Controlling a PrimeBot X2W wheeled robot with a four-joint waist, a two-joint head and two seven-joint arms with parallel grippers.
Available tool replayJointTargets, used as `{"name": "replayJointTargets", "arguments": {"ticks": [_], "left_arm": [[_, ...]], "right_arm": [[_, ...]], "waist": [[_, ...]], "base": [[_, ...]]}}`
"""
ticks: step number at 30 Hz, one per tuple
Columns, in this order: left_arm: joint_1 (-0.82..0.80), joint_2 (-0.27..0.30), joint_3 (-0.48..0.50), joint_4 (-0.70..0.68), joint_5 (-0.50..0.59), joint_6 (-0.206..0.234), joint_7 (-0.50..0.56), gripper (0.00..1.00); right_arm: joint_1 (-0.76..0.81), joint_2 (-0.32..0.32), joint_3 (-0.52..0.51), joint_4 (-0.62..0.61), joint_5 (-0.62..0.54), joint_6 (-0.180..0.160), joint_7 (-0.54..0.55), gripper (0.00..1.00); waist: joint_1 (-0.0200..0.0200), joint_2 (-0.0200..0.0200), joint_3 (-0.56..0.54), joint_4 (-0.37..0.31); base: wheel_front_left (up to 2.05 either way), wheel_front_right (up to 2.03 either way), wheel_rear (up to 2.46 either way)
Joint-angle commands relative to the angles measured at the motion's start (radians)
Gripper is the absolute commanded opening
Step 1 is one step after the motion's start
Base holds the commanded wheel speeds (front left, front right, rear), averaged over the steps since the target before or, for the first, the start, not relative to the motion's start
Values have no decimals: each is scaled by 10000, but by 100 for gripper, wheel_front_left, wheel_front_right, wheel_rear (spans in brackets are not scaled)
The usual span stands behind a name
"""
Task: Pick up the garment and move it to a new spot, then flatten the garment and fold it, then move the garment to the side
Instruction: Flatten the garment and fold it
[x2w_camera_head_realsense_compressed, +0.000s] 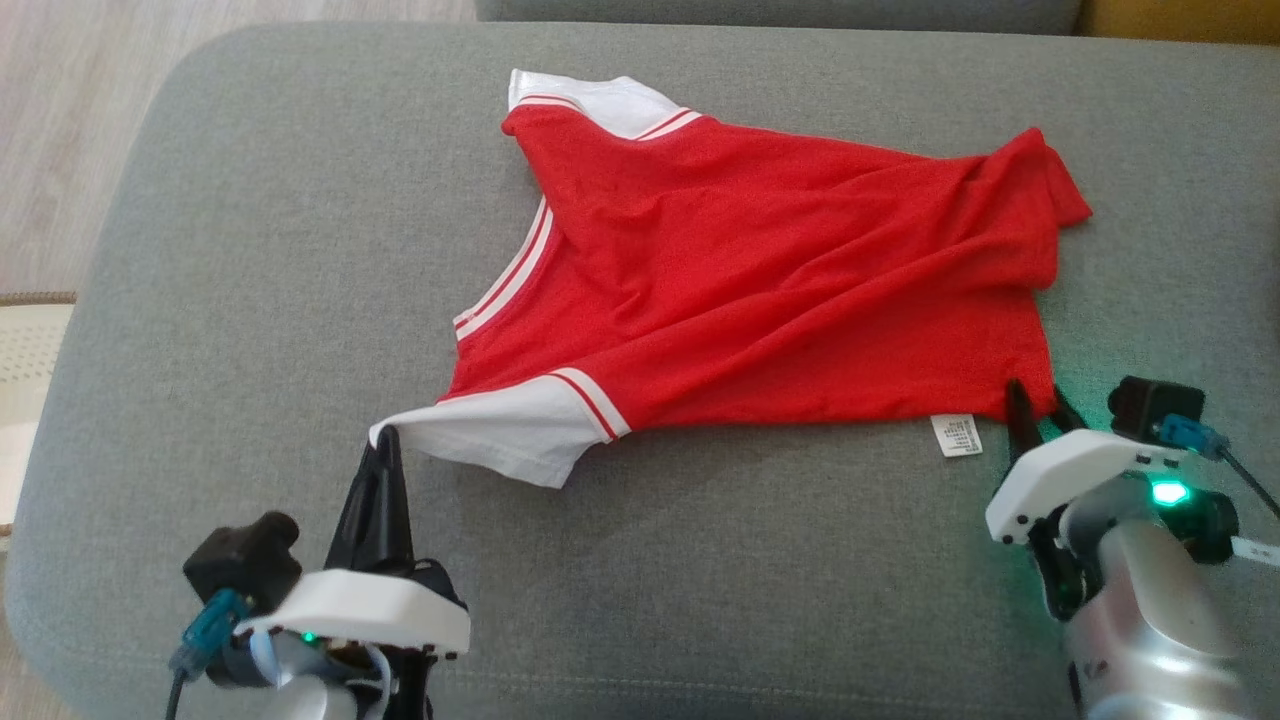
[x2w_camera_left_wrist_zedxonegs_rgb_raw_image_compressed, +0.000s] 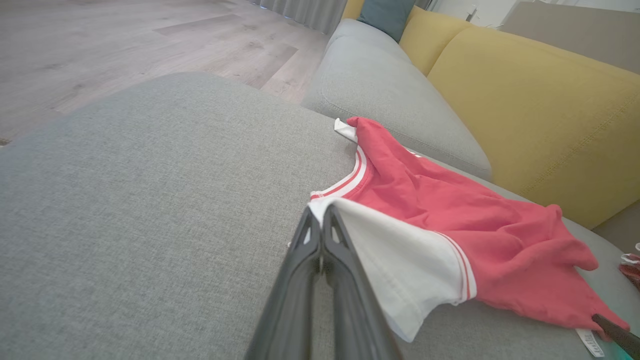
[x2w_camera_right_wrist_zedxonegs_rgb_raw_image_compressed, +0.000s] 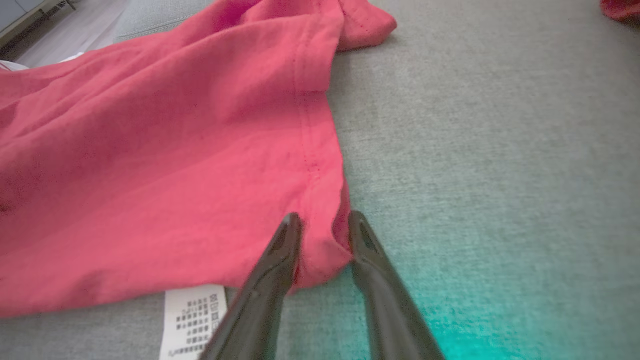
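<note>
I've got the left jaws pressed together, pinching the hem of the near white sleeve (x2w_camera_head_realsense_compressed: 500, 435) of the red T-shirt (x2w_camera_head_realsense_compressed: 760, 280). In the left wrist view the fingertips (x2w_camera_left_wrist_zedxonegs_rgb_raw_image_compressed: 306, 240) meet with white fabric caught right at the tips. The sleeve drapes off to their right, raised a little off the grey seat cushion (x2w_camera_head_realsense_compressed: 700, 580).

The right jaws are partly spread and straddle the shirt's bottom hem corner (x2w_camera_right_wrist_zedxonegs_rgb_raw_image_compressed: 325, 250). In the right wrist view one fingertip (x2w_camera_right_wrist_zedxonegs_rgb_raw_image_compressed: 289, 232) lies on the red fabric and the other sits just outside the bottom hem edge, with a bunched fold of hem in the gap. I don't see them clamped on it. The green light (x2w_camera_head_realsense_compressed: 1168, 492) on that wrist throws a teal glow on the cushion beside the jaws.

The care label (x2w_camera_head_realsense_compressed: 957, 436) sticks out from under the side edge just left of the right jaws, flat on the cushion.

The shirt body spans the stretch between the two sets of jaws and runs on ahead of them, wrinkled. The striped collar (x2w_camera_head_realsense_compressed: 505, 285) is ahead of the left jaws, and the second white sleeve (x2w_camera_head_realsense_compressed: 600, 100) is well ahead of them at the far edge. A rumpled red corner (x2w_camera_head_realsense_compressed: 1050, 190) lies ahead of the right jaws.

Past the shirt from the left jaws I see another grey seat (x2w_camera_left_wrist_zedxonegs_rgb_raw_image_compressed: 390, 95), a yellow backrest (x2w_camera_left_wrist_zedxonegs_rgb_raw_image_compressed: 540, 115) and a teal pillow (x2w_camera_left_wrist_zedxonegs_rgb_raw_image_compressed: 385, 15), with wood floor (x2w_camera_left_wrist_zedxonegs_rgb_raw_image_compressed: 125, 45) off to their left.
</note>
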Motion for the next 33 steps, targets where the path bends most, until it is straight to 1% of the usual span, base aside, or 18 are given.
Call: {"name": "replayJointTargets", "arguments": {"ticks": [1,2,6,10,13,16,20,24,28,33], "left_arm": [[-504,103,364,-272,39,26,-114,0],[-515,105,368,-263,39,30,-121,0],[-556,113,381,-280,51,39,-155,0],[-613,136,433,-349,56,13,-203,0],[-753,172,504,-488,51,-49,-245,0],[-993,276,580,-757,106,-100,-270,0],[-1395,525,767,-1386,174,-138,-244,0],[-1952,1065,868,-2325,549,-148,49,0],[-2631,1647,1000,-3529,1007,-75,584,0],[-3623,2374,1165,-5152,1645,-54,1343,0]], "right_arm": [[-307,-22,431,157,203,-9,166,22],[-356,-22,492,277,299,-9,205,0],[-522,-22,723,472,751,-9,46,0],[-594,-22,932,376,1022,-9,-238,0],[-629,-22,1238,20,1359,-9,-564,0],[-576,-35,1650,-735,1712,-9,-929,0],[-351,-270,2097,-2198,2126,-9,-1211,0],[59,-686,2460,-4222,2415,-9,-1358,0],[648,-988,2283,-6372,2363,-9,-1138,0],[1267,-1023,1796,-9256,2132,-9,-552,0]], "waist": [[-1,0,-2,-15],[-1,0,-7,-22],[-1,0,-58,-88],[-1,0,-178,-194],[-1,0,-382,-352],[-1,0,-633,-549],[-1,0,-1024,-878],[-1,0,-1424,-1161],[-1,0,-1796,-1397],[-1,0,-2001,-1658]], "base": [[0,0,0],[0,0,0],[0,0,0],[0,0,0],[0,0,0],[0,0,0],[0,0,0],[0,0,0],[0,0,0],[0,0,0]]}}
